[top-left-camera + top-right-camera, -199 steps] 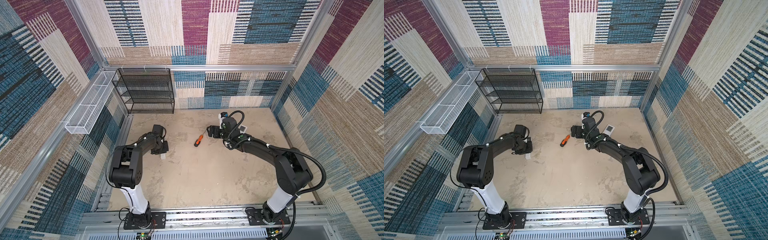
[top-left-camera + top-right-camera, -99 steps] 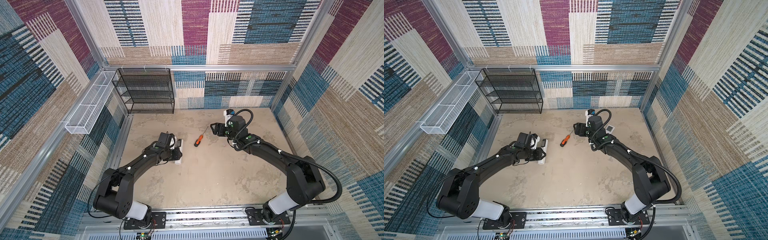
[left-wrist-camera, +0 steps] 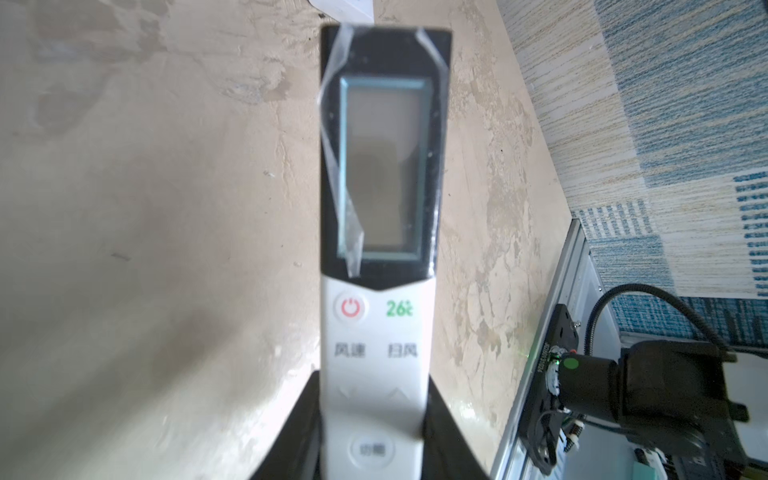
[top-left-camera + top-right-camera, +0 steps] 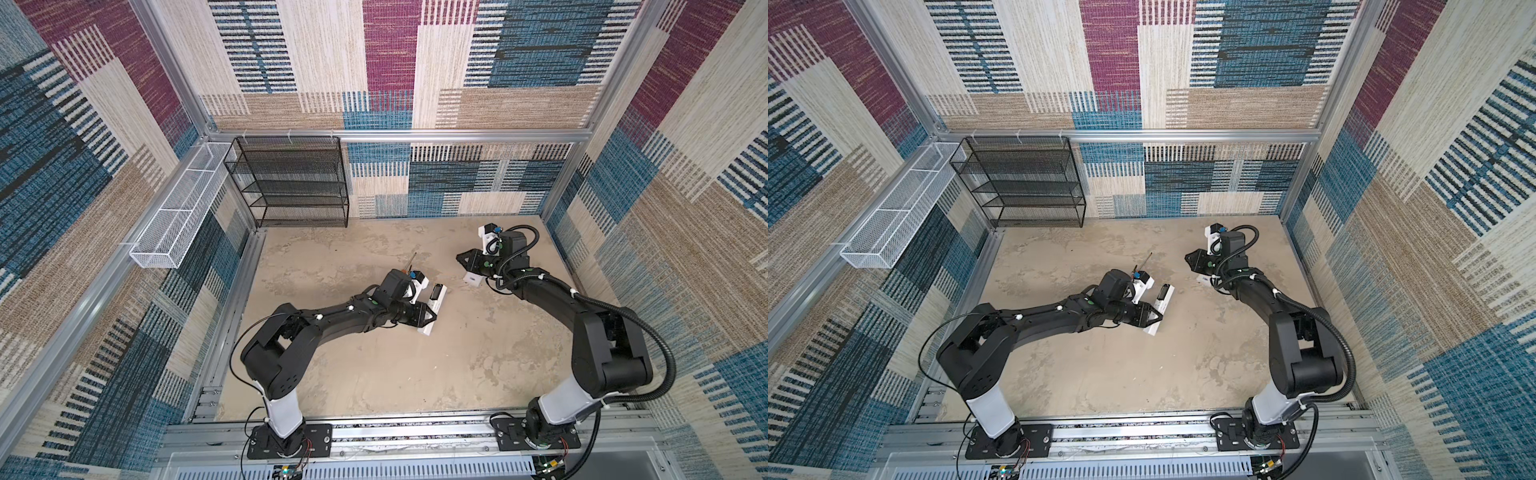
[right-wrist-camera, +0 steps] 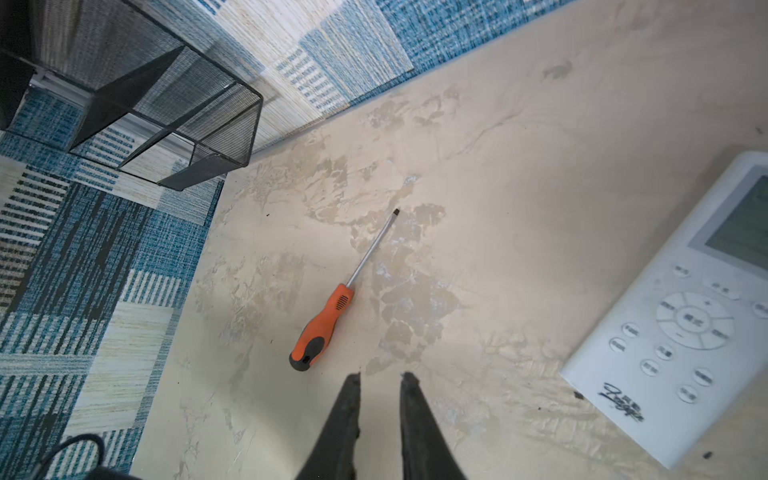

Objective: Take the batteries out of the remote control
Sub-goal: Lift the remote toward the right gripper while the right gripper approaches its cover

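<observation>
My left gripper (image 3: 374,399) (image 4: 427,318) is shut on the lower end of a white remote control (image 3: 376,324) with a black top. The remote's screen side faces up, just above the floor near the middle (image 4: 437,296) (image 4: 1165,297). A second white remote (image 5: 685,316) (image 4: 473,279) lies face up below my right arm. My right gripper (image 5: 380,376) (image 4: 459,257) hovers beside it, its jaws almost together with nothing between them. No batteries are in view. The orange-and-black screwdriver (image 5: 332,307) lies ahead of the right gripper; in both top views only its shaft (image 4: 412,261) shows behind the left wrist.
A black mesh shelf rack (image 4: 291,183) stands against the back wall at the left. A white wire basket (image 4: 174,220) hangs on the left wall. An aluminium rail (image 4: 415,432) with both arm bases runs along the front.
My left arm has carried the remote from the left side toward the middle. The right gripper has drawn back to the right of the screwdriver and its jaws have closed.
</observation>
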Robot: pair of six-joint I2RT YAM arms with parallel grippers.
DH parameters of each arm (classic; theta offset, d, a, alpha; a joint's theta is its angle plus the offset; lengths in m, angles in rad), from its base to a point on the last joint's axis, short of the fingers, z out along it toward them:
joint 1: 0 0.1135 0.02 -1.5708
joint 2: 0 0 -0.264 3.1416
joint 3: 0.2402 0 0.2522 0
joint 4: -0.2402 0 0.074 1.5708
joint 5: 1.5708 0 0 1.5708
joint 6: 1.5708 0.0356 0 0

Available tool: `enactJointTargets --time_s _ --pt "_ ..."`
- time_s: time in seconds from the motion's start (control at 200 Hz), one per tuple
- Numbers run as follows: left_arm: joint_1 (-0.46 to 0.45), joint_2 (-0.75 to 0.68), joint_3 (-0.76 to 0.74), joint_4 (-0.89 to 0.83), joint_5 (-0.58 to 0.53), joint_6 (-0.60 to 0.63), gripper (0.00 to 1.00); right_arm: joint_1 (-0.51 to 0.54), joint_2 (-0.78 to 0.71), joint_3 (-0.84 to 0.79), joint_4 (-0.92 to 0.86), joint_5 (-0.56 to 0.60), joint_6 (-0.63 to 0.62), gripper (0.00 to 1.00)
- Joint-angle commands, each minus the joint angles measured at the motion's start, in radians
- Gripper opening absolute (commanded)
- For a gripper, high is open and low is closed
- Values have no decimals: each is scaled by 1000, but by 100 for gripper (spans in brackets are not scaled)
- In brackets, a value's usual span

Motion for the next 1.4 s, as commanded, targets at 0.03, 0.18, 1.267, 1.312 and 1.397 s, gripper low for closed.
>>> enactJointTargets --time_s 0.03,0.18,1.267,1.312,1.397 --pt "-8 53 20 153 34 -60 0 0 86 31 18 -138 15 5" --pt "-6 103 44 181 41 -93 0 -1 162 25 79 -187 47 0" --pt "69 270 138 357 110 -239 0 -1 371 -50 370 -435 235 0" --pt "75 279 146 359 114 -239 0 -1 379 -49 382 -439 247 0" --pt "85 299 167 359 144 -241 0 -1 389 -42 386 -442 256 0"
